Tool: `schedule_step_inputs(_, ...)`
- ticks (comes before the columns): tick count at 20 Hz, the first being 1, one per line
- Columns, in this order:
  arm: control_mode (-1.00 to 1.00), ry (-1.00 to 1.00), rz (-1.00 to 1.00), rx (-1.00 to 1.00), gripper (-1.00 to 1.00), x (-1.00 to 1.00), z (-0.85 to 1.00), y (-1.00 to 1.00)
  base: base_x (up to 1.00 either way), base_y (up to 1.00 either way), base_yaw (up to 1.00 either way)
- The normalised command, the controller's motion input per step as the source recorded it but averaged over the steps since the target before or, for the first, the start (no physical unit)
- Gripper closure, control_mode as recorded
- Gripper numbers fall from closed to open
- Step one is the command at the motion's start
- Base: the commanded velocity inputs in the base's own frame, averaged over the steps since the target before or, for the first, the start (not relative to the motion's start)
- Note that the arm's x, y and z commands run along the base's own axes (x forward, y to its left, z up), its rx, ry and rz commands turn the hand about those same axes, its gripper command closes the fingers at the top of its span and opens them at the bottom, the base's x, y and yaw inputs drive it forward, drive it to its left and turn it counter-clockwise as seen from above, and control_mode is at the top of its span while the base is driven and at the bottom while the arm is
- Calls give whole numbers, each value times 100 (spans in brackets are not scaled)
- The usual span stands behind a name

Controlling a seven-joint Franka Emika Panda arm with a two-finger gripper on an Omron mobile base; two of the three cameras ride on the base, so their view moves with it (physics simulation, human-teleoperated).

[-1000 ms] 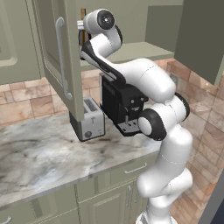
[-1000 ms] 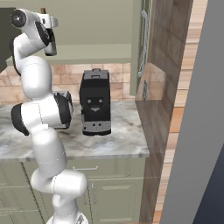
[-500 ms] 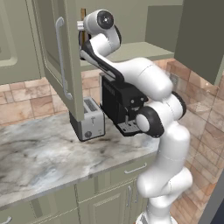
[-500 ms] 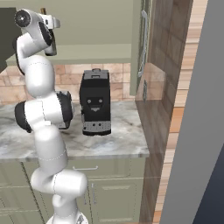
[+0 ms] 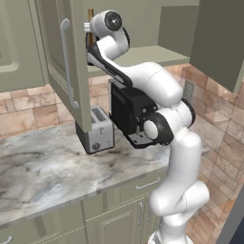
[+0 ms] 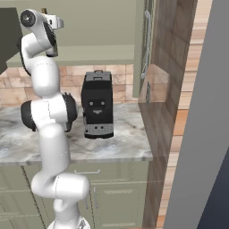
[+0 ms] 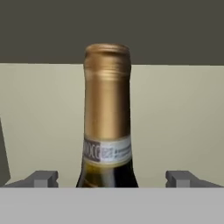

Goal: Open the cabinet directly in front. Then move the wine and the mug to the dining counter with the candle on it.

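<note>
- Wine [image 7: 107, 118] stands upright inside the open cabinet [image 5: 62, 66], on its shelf, dead centre in the hand view, golden neck between the two finger tips.
- Pincer [image 7: 112, 178] spread wide, tips well apart on either side of the bottle, not touching glass; nothing held.
- Risk: closing this high would catch the tapering neck, not the body; smooth foil could slip through and the bottle would hang or swing.
- Risk: if the hand pushes further in before closing, the palm could knock the bottle back towards the rear wall of the cabinet or tip it; a tall slim bottle topples easily.
- Risk: the open door hangs just beside the arm's upper links in the left base view; pulling out at an angle could clip the door edge or its silver handle [image 5: 66, 64].
- Risk: a dropped bottle would fall towards the countertop [image 5: 43, 167] below, near the toaster [image 5: 97, 136] and the black coffee machine [image 6: 97, 105] at the back edge.
- Mug can't be made out here, so can't tell whether it sits close enough on the shelf to get bumped during the lift.
- Off-centre closing looks unlikely, neck sits about midway between the tips; judged from the hand view alone.
</note>
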Motion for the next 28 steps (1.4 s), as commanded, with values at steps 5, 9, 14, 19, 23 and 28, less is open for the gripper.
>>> schedule_step_inputs(5,-100,0,0,0,-100,14,-4,9,0,0,0)
schedule_step_inputs(9,-100,0,0,0,-100,16,0,7,0,0,0)
schedule_step_inputs(14,-100,0,0,0,100,11,-1,4,0,0,0)
schedule_step_inputs(19,-100,0,0,0,100,0,0,0,0,0,0)
schedule_step_inputs(23,-100,0,0,0,100,0,0,0,0,0,0)
schedule_step_inputs(28,-100,0,0,0,100,-31,0,-11,0,0,0)
